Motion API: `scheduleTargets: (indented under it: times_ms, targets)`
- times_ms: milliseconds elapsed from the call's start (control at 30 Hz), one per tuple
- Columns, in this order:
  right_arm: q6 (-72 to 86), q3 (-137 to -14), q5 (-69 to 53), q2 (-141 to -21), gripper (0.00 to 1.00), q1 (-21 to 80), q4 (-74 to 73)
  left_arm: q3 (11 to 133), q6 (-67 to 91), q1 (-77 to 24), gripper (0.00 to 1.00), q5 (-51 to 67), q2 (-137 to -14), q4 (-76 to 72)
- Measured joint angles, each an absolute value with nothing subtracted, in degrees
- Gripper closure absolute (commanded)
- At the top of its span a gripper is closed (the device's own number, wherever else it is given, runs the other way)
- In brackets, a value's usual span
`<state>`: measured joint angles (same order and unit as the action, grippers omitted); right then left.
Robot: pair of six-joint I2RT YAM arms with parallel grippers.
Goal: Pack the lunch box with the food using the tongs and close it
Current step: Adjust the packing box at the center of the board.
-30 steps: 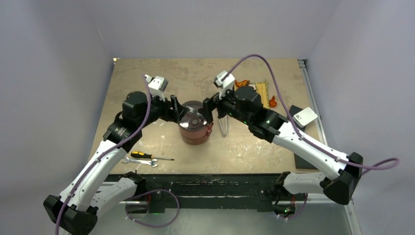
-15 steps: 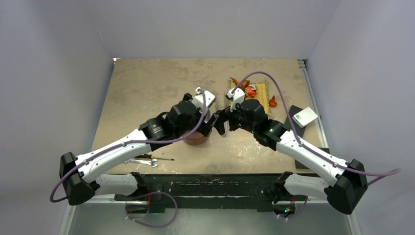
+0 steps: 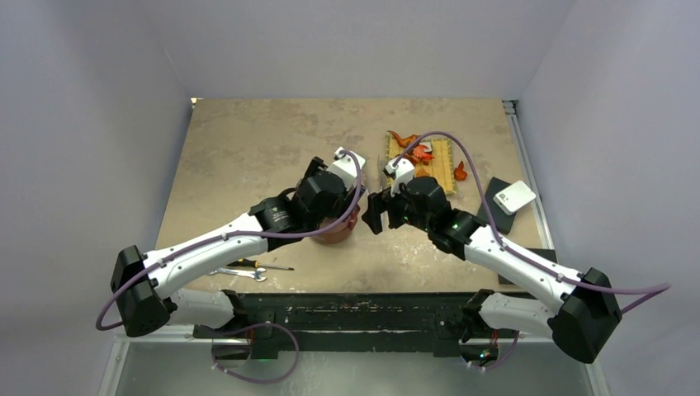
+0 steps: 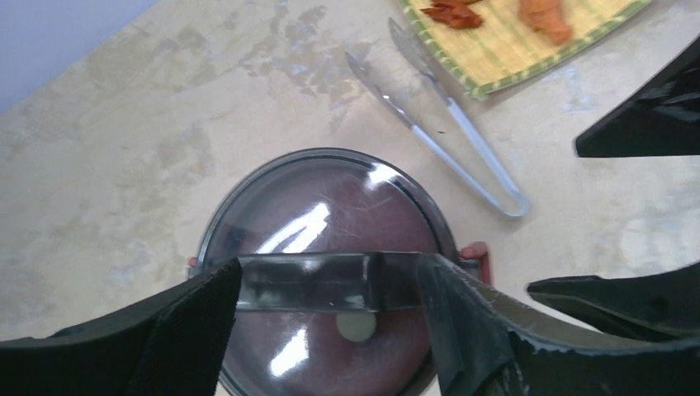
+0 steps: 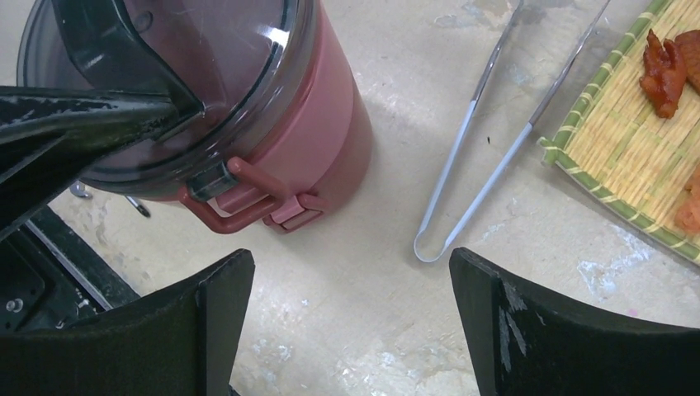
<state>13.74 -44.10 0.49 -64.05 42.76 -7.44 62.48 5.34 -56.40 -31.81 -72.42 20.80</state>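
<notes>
The lunch box (image 5: 309, 140) stands stacked and upright, its dark see-through top lid (image 4: 330, 206) on it. My left gripper (image 4: 330, 285) hangs over the lid, one finger against each end of the lid's handle bar (image 4: 314, 282), not yet shut on it. The red side clasp (image 5: 239, 206) faces my right gripper (image 5: 351, 330). That gripper stands open over bare table just right of the box (image 3: 338, 231), holding nothing. The tongs (image 5: 487, 157) lie flat between box and mat, loop end near the right finger. Food pieces (image 3: 421, 153), orange and red, lie on the yellow mat (image 5: 619, 140).
A screwdriver (image 3: 252, 264) and a small wrench (image 3: 235, 272) lie near the table's front left edge. A white device on a black block (image 3: 513, 196) sits at the right edge. One orange piece (image 3: 460, 172) lies just off the mat.
My left arm swung from the box's left side to above it, its open jaws now about the lid handle. My right gripper drew back from the box's right side toward the front.
</notes>
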Motion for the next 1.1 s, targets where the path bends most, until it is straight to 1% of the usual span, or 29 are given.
scheduleTargets:
  times_ms: [167, 267, 400, 833, 1100]
  targets:
    - [14.7, -43.6, 0.5, -64.3, 0.19, 42.7, -5.5, 62.4, 5.4, -56.4, 0.32, -32.9, -73.2, 21.0]
    - [15.1, -43.6, 0.5, -65.3, 0.21, 42.7, -4.6, 61.3, 5.4, -56.5, 0.37, -33.7, -72.9, 19.7]
    - [15.5, -43.5, 0.5, -66.9, 0.23, 42.7, -4.0, 59.3, 6.0, -56.8, 0.40, -34.3, -71.7, 17.4]
    - [17.2, -43.4, -0.4, -70.2, 0.29, 42.7, -1.0, 53.5, 10.4, -57.0, 0.44, -34.8, -67.7, 12.1]
    - [18.9, -42.9, -3.8, -72.3, 0.31, 42.6, 0.5, 51.8, 12.5, -57.0, 0.46, -34.8, -66.5, 10.6]
